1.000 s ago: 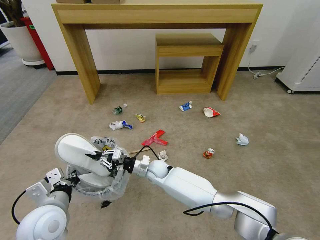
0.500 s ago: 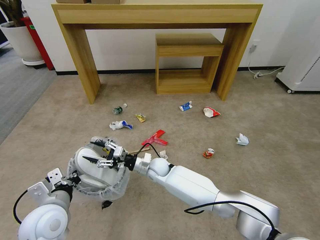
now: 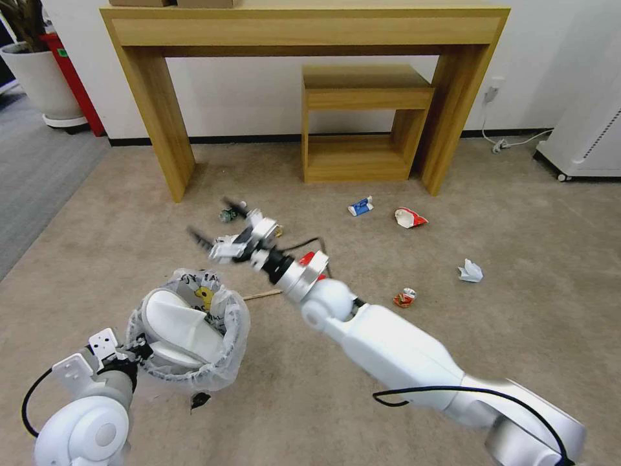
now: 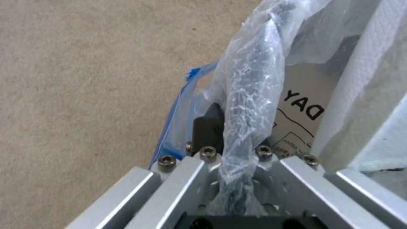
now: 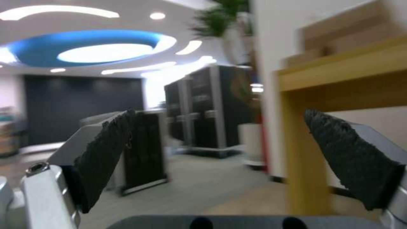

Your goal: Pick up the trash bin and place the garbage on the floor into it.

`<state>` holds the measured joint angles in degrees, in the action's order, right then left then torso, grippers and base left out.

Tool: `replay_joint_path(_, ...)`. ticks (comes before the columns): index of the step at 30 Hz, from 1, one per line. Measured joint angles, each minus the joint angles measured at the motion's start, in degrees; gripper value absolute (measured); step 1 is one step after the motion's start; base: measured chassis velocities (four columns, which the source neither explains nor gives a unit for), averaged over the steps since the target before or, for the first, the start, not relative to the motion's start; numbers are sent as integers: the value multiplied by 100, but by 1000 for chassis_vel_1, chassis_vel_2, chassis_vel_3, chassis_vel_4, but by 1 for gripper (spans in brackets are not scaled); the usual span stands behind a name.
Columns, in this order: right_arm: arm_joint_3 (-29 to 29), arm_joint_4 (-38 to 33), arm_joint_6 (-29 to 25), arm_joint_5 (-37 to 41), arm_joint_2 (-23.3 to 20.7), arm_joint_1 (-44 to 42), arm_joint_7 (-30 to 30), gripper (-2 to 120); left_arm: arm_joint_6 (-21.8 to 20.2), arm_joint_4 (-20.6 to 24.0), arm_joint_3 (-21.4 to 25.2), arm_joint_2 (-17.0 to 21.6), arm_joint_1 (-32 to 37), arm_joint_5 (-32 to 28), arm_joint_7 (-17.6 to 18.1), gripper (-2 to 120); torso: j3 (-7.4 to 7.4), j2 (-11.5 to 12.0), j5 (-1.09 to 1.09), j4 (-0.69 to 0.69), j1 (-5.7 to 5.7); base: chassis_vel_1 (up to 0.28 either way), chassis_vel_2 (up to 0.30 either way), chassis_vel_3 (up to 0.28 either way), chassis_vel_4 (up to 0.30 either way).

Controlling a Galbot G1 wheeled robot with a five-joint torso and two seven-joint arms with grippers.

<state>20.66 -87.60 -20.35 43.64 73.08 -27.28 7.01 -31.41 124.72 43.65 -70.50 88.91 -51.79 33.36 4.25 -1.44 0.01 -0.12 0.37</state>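
Observation:
The trash bin (image 3: pixel 223 353), lined with a crinkly clear bag, sits low at my left with two white slippers (image 3: pixel 174 320) inside. My left gripper (image 3: pixel 137 350) is shut on its rim; the left wrist view shows the bag-wrapped rim (image 4: pixel 246 95) pinched in the left gripper (image 4: pixel 231 156), beside a slipper (image 4: pixel 364 95). My right gripper (image 3: pixel 210 217) hangs open and empty above the floor (image 3: pixel 504 349), beyond the bin; its pads (image 5: pixel 106 156) stand wide apart. Garbage lies around: a small bottle (image 3: pixel 226 214), yellow wrapper (image 3: pixel 276 228), blue-white tube (image 3: pixel 360 206), red-white wrapper (image 3: pixel 409 218), paper wad (image 3: pixel 470 270), crushed can (image 3: pixel 404 298), wooden stick (image 3: pixel 262 295).
A wooden console table (image 3: pixel 304 29) and a low wooden shelf (image 3: pixel 362 123) stand at the wall. A white plant pot (image 3: pixel 39 81) is at far left on grey carpet (image 3: pixel 32 175). A white appliance (image 3: pixel 585 129) and cable (image 3: pixel 511 142) sit at right.
My right gripper let go of the white slipper, which dropped into the bin. The gripper then lifted out and swung away toward the table, open. The left gripper and bin barely moved.

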Motion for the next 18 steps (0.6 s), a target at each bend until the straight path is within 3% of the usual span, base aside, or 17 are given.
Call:
replay_joint_path(9, -1269, -128, 421, -312, -644, -313, -987, 100, -33, -276, 96, 102, -47, 59, -136, 0, 0, 0, 1, 0, 0, 0, 0, 0, 0)
replay_joint_path(14, -1770, -96, 508, -518, -984, -529, -1174, 100, -41, -371, 126, 134, -49, 125, -243, 0, 0, 0, 1, 0, 0, 0, 0, 0, 0)
replay_joint_path(18, -2233, -120, 716, -1056, -1334, -874, -1536, 100, -55, -427, 131, 148, -50, 171, -370, 0, 0, 0, 1, 0, 0, 0, 0, 0, 0)
